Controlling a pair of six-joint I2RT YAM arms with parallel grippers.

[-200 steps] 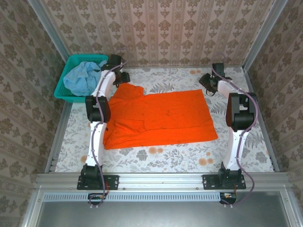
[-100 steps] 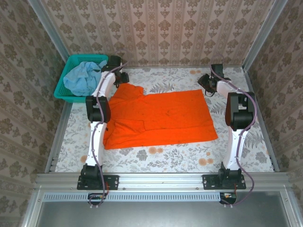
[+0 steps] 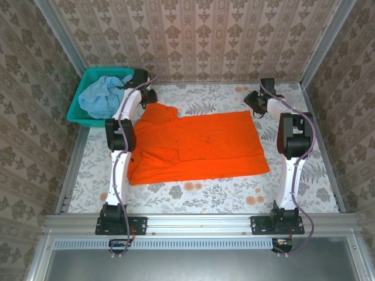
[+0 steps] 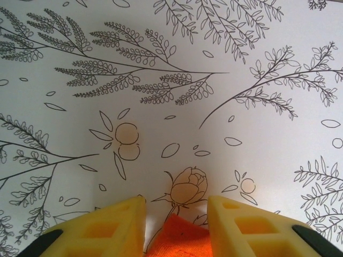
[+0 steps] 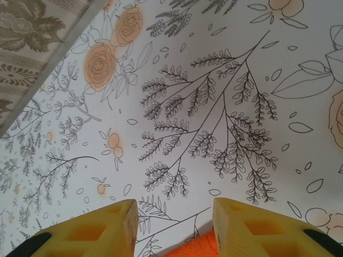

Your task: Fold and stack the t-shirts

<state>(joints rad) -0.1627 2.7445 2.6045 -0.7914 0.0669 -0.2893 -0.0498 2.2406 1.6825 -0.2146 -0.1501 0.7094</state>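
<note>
The orange t-shirt [image 3: 199, 146] lies spread flat on the flowered table. The pale blue t-shirt [image 3: 101, 96] is bunched up inside the teal basket. My left gripper [image 3: 150, 98] hovers at the orange shirt's far left corner. In the left wrist view this gripper [image 4: 176, 202] is open, and an orange corner [image 4: 179, 240] pokes up between its yellow fingers, not pinched. My right gripper [image 3: 256, 105] is at the shirt's far right corner. In the right wrist view it [image 5: 174, 206] stands open too, with the orange edge [image 5: 195, 248] low between the fingers.
The teal mesh basket [image 3: 79, 111] stands at the back left, just beside the left arm. Patterned walls close the back and both sides. Bare table [image 3: 211, 196] runs along the shirt's near edge.
My right arm has shifted slightly toward the back of the table. The left arm and both shirts look unchanged.
</note>
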